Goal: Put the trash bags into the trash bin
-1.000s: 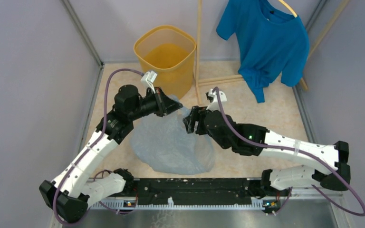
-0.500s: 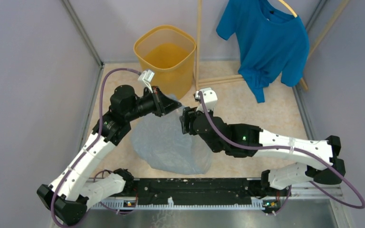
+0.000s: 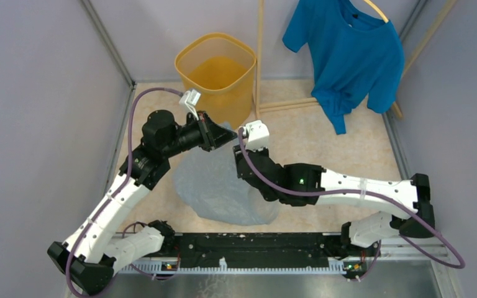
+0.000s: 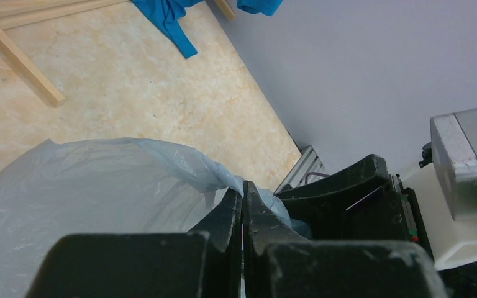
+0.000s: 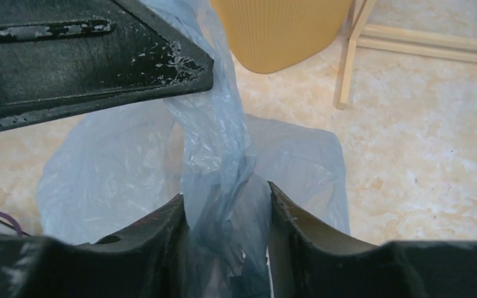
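The pale blue trash bag (image 3: 217, 186) hangs from my left gripper in front of the yellow-orange trash bin (image 3: 215, 68), which stands upright at the back. My left gripper (image 3: 223, 138) is shut on a pulled-up edge of the bag, and the film shows pinched at the tips in the left wrist view (image 4: 243, 186). My right gripper (image 3: 241, 162) is right beside it. In the right wrist view the right gripper (image 5: 227, 195) is open, with a bunched strand of the bag (image 5: 214, 143) hanging between its jaws. The bin's ribbed base (image 5: 279, 31) is just beyond.
A solid blue T-shirt (image 3: 348, 49) hangs on a wooden rack at the back right. The rack's post (image 3: 259, 62) stands next to the bin, and its foot rails (image 5: 422, 40) lie on the floor. Grey walls close in left and right.
My right arm has partly closed its jaws around the bag strand held by the left gripper. The left gripper has hardly moved.
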Motion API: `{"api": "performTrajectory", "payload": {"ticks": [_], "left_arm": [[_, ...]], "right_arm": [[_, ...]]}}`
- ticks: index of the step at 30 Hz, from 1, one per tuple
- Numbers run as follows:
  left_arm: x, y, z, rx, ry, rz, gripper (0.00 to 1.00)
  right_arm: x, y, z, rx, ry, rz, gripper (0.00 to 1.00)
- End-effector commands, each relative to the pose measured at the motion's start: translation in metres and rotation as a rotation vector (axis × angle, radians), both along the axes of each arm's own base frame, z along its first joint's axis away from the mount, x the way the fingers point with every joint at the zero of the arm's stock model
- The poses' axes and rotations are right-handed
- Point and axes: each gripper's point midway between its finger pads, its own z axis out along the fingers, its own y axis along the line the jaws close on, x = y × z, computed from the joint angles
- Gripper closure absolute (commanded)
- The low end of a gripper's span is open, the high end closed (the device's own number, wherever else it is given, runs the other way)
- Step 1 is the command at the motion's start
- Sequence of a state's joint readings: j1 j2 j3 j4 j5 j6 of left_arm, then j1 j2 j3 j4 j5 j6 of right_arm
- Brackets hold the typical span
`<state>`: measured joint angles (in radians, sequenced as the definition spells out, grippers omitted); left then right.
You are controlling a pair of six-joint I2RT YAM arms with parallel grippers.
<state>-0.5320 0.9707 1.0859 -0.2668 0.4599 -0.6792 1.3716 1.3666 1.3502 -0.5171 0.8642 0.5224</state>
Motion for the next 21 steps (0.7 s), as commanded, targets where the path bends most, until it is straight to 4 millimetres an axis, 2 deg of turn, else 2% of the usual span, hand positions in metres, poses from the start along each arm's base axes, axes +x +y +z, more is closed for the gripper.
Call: {"api": "performTrajectory", "payload": {"ticks": [1, 2, 4, 8, 10, 11, 14, 18, 21], "left_arm": [[-0.008, 0.0, 0.023, -0.028, -0.046, -0.024, 1.0], [-0.008, 0.001, 0.023, -0.019, -0.05, -0.021, 1.0], [-0.005, 0.006, 0.021, 0.013, -0.061, 0.007, 0.87], [0.003, 0.027, 0.02, 0.094, -0.105, 0.12, 0.36], [0.007, 0.042, 0.021, 0.143, -0.127, 0.191, 0.18], [0.01, 0.049, 0.019, 0.173, -0.133, 0.226, 0.13], [0.022, 0.068, 0.01, 0.264, -0.136, 0.331, 0.02], [0.053, 0.092, -0.005, 0.405, -0.107, 0.494, 0.01], [0.082, 0.104, -0.002, 0.48, -0.081, 0.609, 0.01]], "right_arm": [[0.002, -0.001, 0.026, 0.052, -0.046, -0.013, 0.7], [0.002, -0.004, 0.028, 0.055, -0.053, -0.016, 0.8], [0.002, -0.012, 0.03, 0.066, -0.064, -0.02, 0.99], [-0.001, -0.034, 0.028, 0.064, -0.091, -0.011, 1.0], [-0.002, -0.054, 0.031, 0.082, -0.107, -0.018, 1.0], [-0.001, -0.064, 0.031, 0.092, -0.112, -0.028, 1.0], [0.0, -0.097, 0.032, 0.106, -0.122, -0.067, 1.0], [0.002, -0.141, 0.036, 0.095, -0.157, -0.147, 1.0], [0.002, -0.165, 0.043, 0.102, -0.178, -0.188, 1.0]]}}
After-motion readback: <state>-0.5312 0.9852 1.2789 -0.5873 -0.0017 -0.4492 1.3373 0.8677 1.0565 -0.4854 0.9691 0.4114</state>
